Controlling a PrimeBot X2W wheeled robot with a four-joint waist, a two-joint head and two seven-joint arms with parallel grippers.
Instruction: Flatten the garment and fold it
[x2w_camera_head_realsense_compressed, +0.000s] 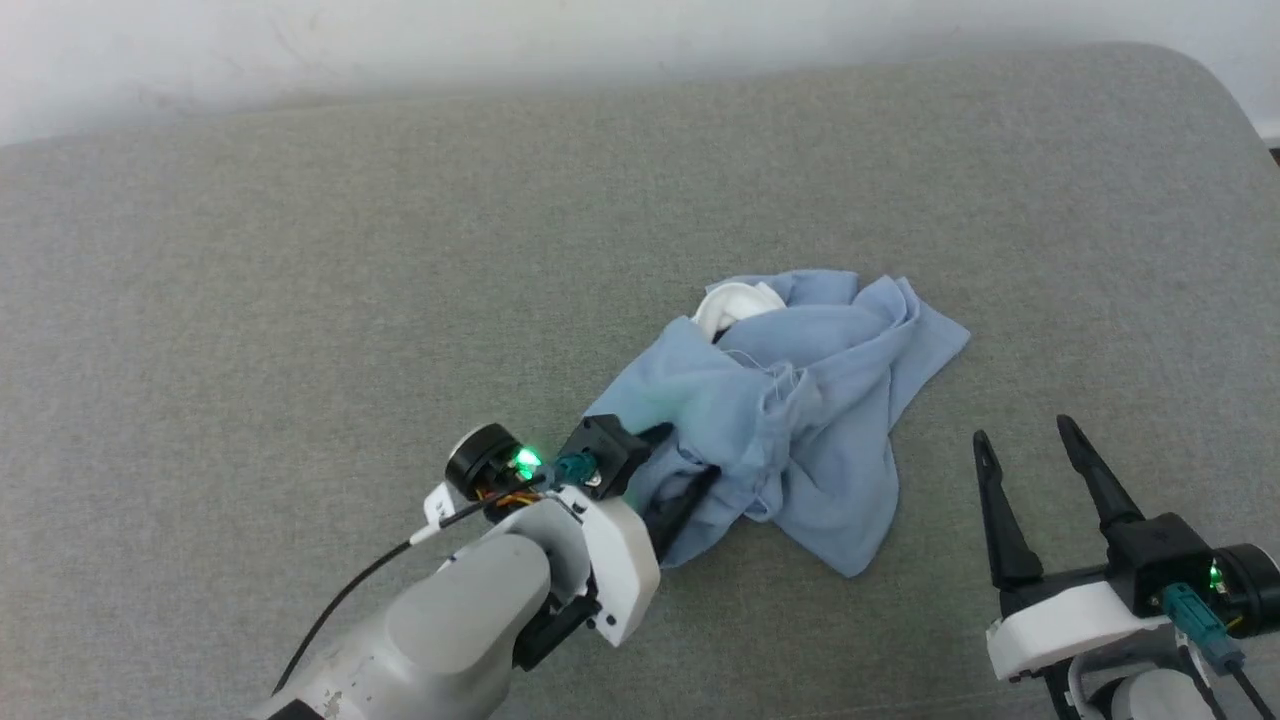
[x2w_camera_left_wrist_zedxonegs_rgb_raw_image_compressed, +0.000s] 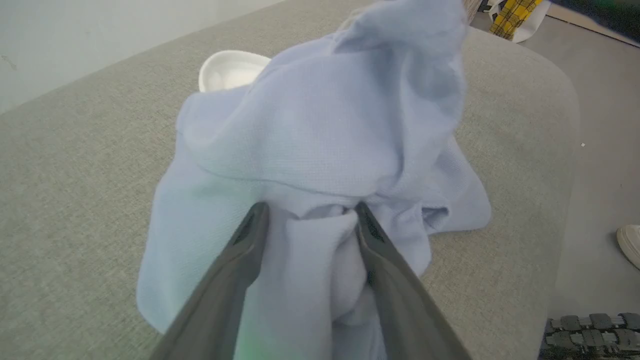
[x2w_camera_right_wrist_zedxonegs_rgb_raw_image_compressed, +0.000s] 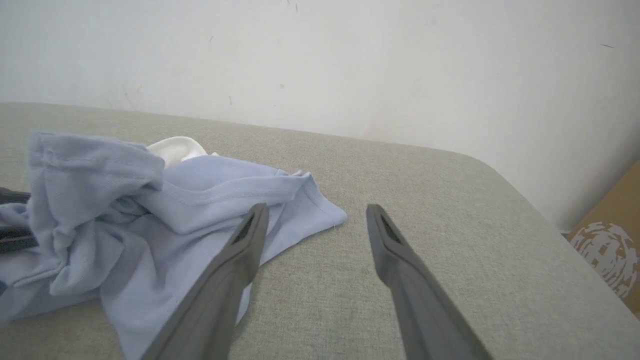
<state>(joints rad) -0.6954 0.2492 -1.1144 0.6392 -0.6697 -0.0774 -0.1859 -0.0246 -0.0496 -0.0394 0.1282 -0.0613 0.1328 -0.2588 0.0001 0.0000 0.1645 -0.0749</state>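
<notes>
Head view, left end effector (x2w_camera_head_realsense_compressed: 682, 468) tips buried in crumpled garment (x2w_camera_head_realsense_compressed: 800, 400)

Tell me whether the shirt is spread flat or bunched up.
Bunched up: the garment lies in a crumpled heap, white collar poking out, folds bulging inside the left claw.

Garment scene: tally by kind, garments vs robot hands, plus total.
Garments: 1, the crumpled light blue garment.
Hands: 2, the left hand open with fabric between its fingers, and the right hand open and clear of the fabric.
Total: 3.
</notes>
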